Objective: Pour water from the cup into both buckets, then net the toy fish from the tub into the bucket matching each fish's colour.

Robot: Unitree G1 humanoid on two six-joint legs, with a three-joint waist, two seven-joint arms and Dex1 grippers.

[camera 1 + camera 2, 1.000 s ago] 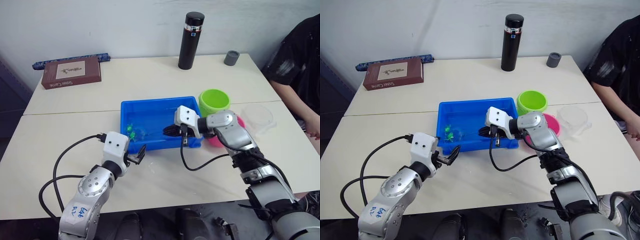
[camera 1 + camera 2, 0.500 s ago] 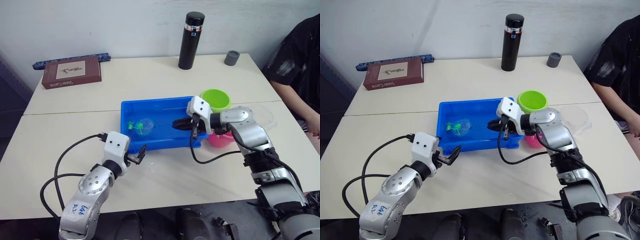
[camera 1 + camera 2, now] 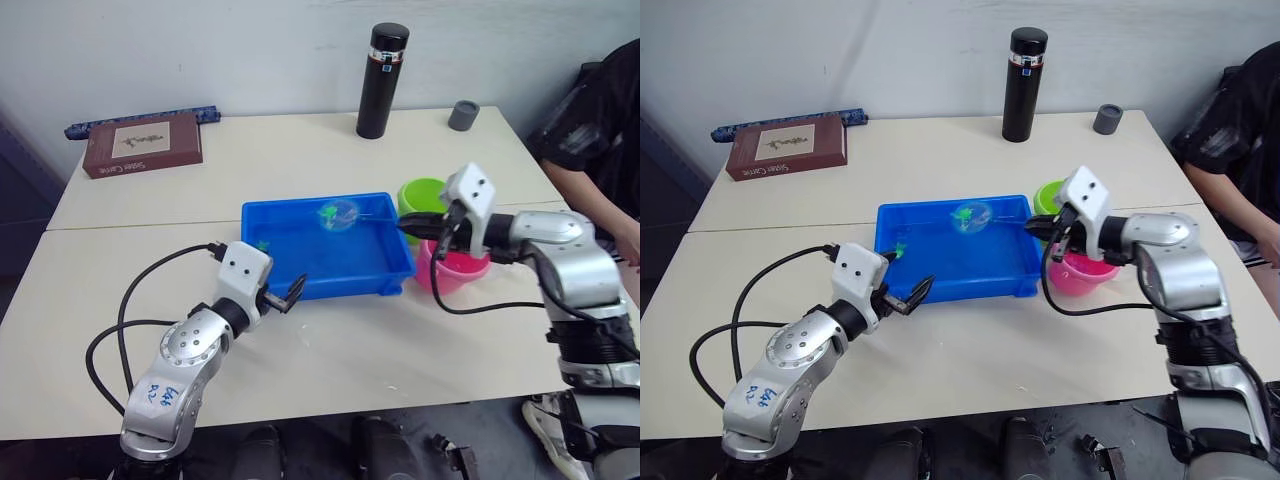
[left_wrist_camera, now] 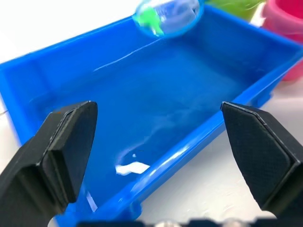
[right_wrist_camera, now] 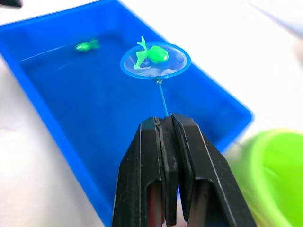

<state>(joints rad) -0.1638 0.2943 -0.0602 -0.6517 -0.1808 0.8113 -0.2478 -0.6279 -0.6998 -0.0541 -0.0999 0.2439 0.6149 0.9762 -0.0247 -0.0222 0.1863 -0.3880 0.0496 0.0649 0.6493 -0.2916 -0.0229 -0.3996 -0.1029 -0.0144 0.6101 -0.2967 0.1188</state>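
The blue tub [image 3: 300, 280] sits mid-table holding water. My right gripper [image 3: 428, 228] is shut on the net's thin handle. The net hoop [image 3: 338, 214] hangs above the tub's back part with a green toy fish [image 5: 154, 54] in it. Another green fish [image 5: 86, 46] lies in the water at the tub's left end. The lime green bucket [image 3: 418, 193] stands just right of the tub, the pink bucket [image 3: 462, 268] in front of it under my right wrist. My left gripper [image 3: 287, 296] is open at the tub's near left rim. The cup is hidden behind my right arm.
A tall black flask [image 3: 382, 80] and a small grey cup [image 3: 463, 115] stand at the back right. A brown book [image 3: 142, 143] lies at the back left. A person in black [image 3: 600, 110] sits at the table's right side.
My right gripper has lifted the net with a green fish out of the water and carried it right and back, toward the green bucket. My left gripper shifted slightly right along the tub's front rim.
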